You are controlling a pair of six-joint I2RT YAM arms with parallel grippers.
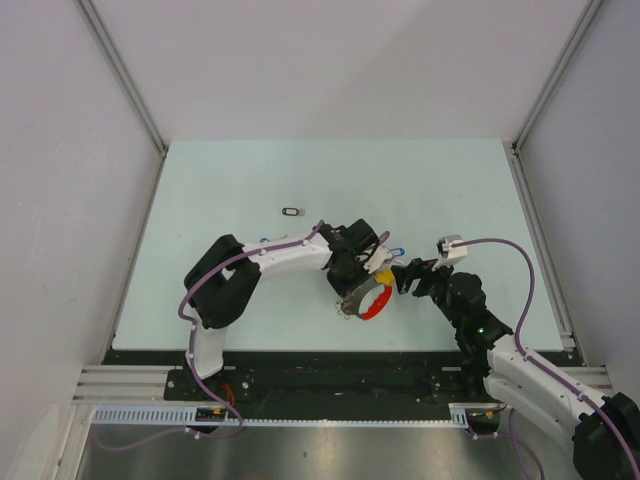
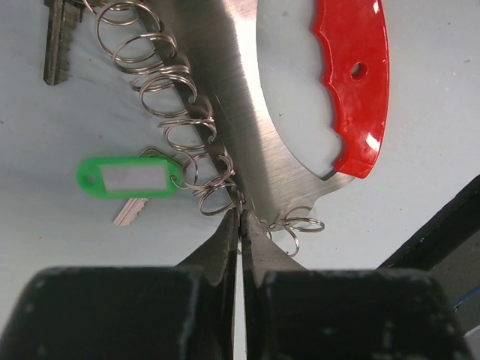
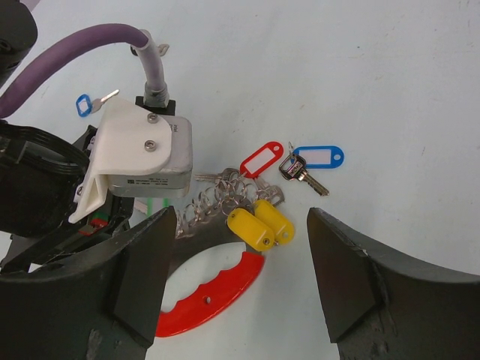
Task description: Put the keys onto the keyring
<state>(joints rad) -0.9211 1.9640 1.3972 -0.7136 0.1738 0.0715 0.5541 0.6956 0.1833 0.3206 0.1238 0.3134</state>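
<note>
Jaws of the left gripper (image 2: 240,225) are found clenched on the thin edge of the keyring (image 2: 247,112), at the lower end of its steel crescent, just below the red band (image 2: 352,90). A row of split rings (image 2: 169,97) is seen strung along that crescent, with a key on a green tag (image 2: 131,176) lying flat beside them.

The right gripper (image 3: 241,225) is held above the cluster with its jaws released and standing wide; nothing is gripped between them. Two yellow tags (image 3: 259,221) and one red tag (image 3: 261,159) are noted directly beneath it, gathered at the rings.

A blue-tagged key (image 3: 315,159) is recorded just beside the red tag. It appears loose, though a link to the rings cannot be ruled out from these views. A second blue-tagged key (image 3: 86,103) lies apart on the table (image 1: 450,190), beyond the left wrist. Farthest out, a black-tagged key (image 1: 292,211) lies alone, well apart from both arms.

Assessment: the keyring is judged secured for loading, but no loose key has been picked up. At least two keys, probably three, are left to be threaded, but the task is considered well along.
</note>
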